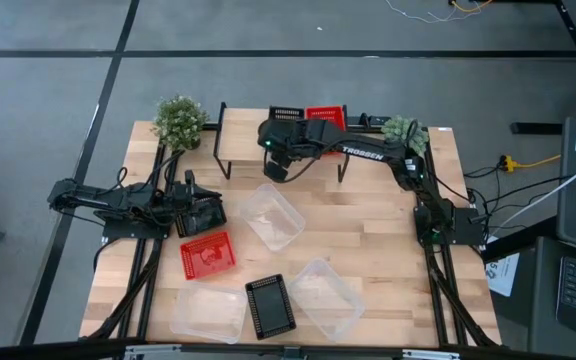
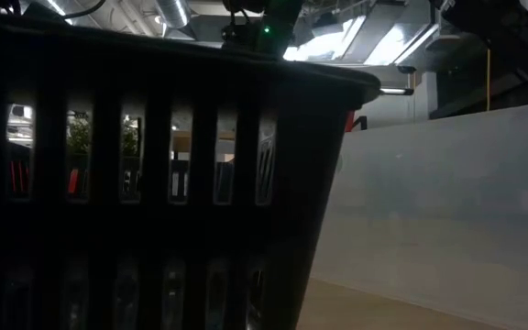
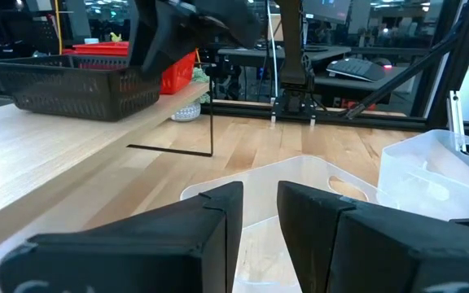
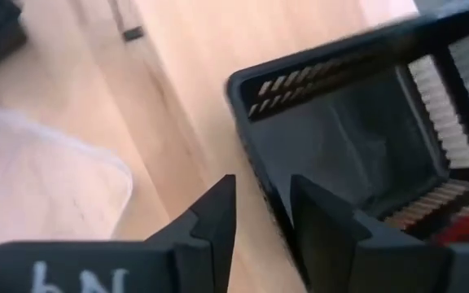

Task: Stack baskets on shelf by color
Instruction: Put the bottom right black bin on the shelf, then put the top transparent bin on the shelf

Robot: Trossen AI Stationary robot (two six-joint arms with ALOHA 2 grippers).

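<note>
The shelf stands at the table's far middle. On it are a black basket and, to its right, a red basket. My right gripper is over the shelf's front, open around the black basket's wall. My left gripper waits raised at the table's left, its fingers a narrow slit apart with nothing between. A clear basket lies just ahead of it. A red basket, a black basket and two clear baskets lie on the near half. My right gripper has a side wall of the black basket, close to a corner, between its two fingers, one finger inside the basket and one outside. The fingers come from above, slanting toward the far edge. In the left wrist view the basket sits level on the shelf plank.
Potted plants stand at the shelf's left end and right end. The near black basket fills the low view. Bare wood lies between the shelf and the clear basket, and along the table's right side.
</note>
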